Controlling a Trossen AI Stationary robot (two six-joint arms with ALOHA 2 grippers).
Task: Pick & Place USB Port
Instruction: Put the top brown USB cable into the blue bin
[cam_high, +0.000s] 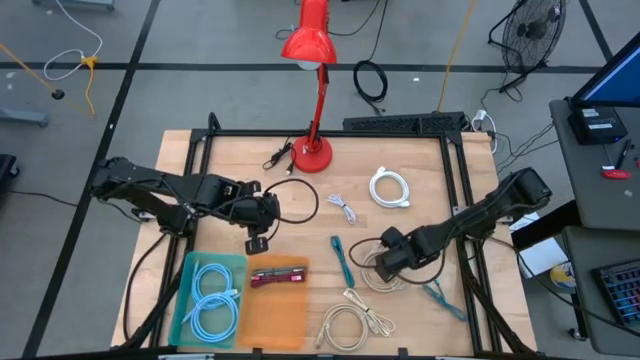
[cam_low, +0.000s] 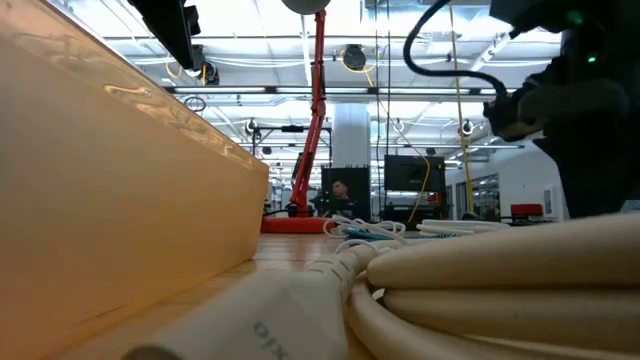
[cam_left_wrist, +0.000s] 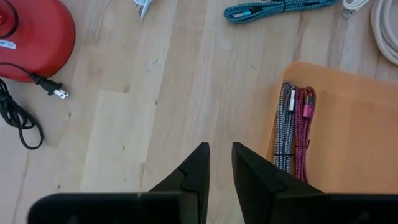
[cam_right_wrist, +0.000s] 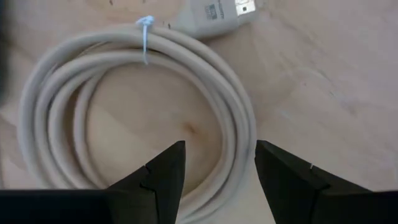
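Observation:
A beige coiled USB cable (cam_right_wrist: 124, 93) lies flat on the wooden table (cam_high: 300, 215), bound by a pale tie, its plug (cam_right_wrist: 217, 15) pointing outward. My right gripper (cam_right_wrist: 221, 168) hangs open just above it, pointing down, with one side of the coil (cam_right_wrist: 239, 137) under the gap; it also shows in the high view (cam_high: 385, 262). My left gripper (cam_left_wrist: 221, 168) hovers over bare table at the orange bin's far edge (cam_left_wrist: 323, 74). Its fingers are a narrow gap apart with nothing between them.
The orange bin (cam_high: 275, 305) holds red and grey cables (cam_high: 278, 275); the teal bin (cam_high: 210, 300) beside it holds light blue coils. A teal braided cable (cam_high: 342, 260), a white coil (cam_high: 390, 187), another beige coil (cam_high: 345, 325) and a red lamp (cam_high: 315, 150) stand around.

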